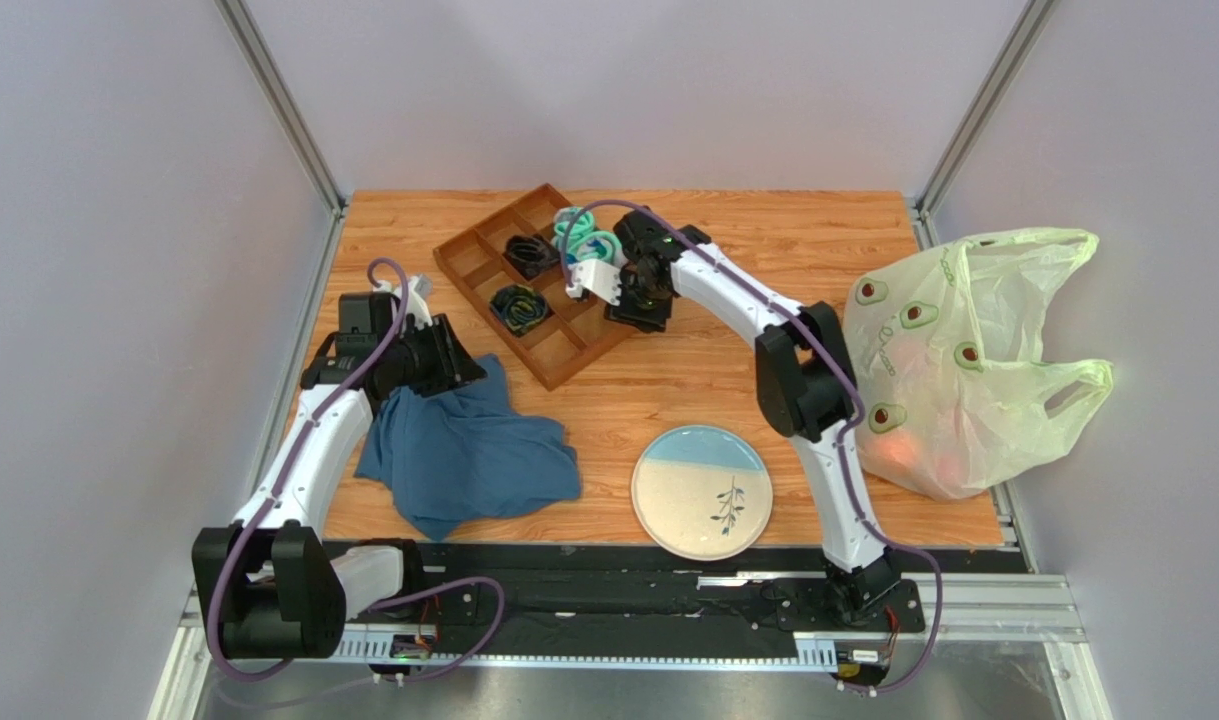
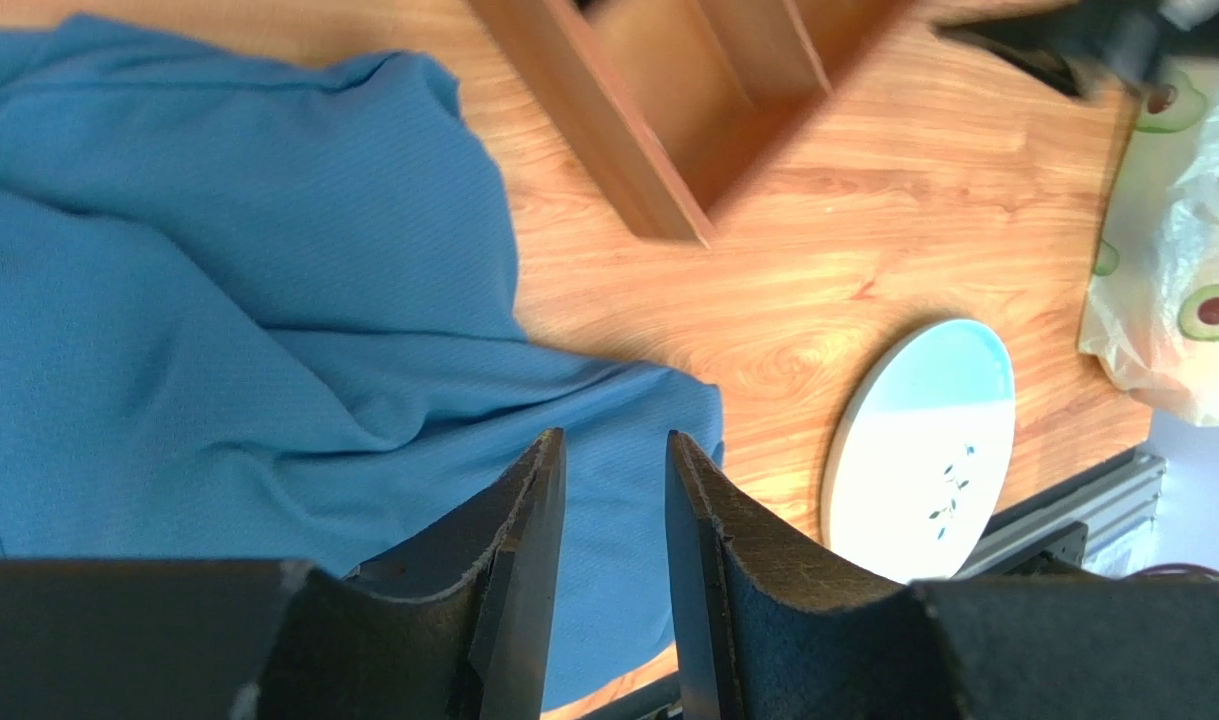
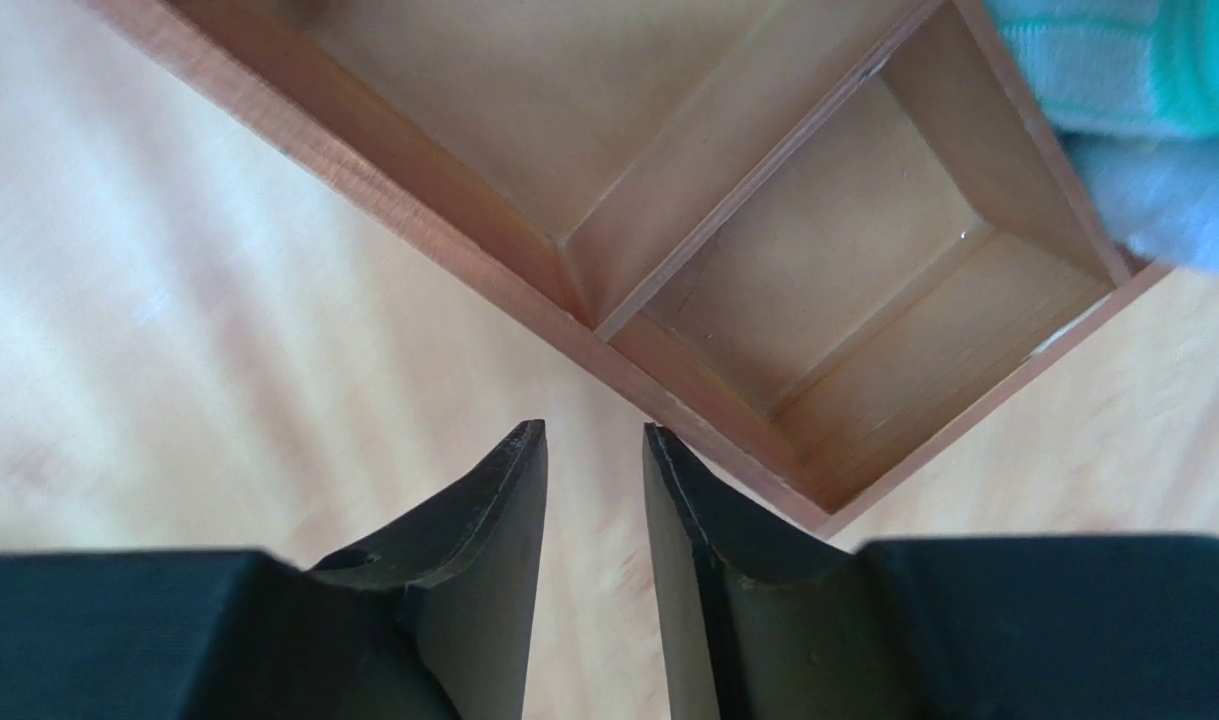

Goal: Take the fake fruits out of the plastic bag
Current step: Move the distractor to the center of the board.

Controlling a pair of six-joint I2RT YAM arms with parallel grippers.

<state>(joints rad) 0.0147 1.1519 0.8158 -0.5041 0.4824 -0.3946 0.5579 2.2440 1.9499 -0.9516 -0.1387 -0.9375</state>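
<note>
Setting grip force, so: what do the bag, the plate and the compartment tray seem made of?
Plastic bag: thin translucent film, crinkled and glossy, a red shape showing through. Plate: probably glazed ceramic, smooth sheen, painted sprig; melamine is possible. Tray: reddish-brown wood or wood-look board, matte, thin dividers.

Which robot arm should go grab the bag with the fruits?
The right arm. The plastic bag lies at the table's right edge, on that arm's side. The left gripper is over the blue cloth, far across the table.
</note>
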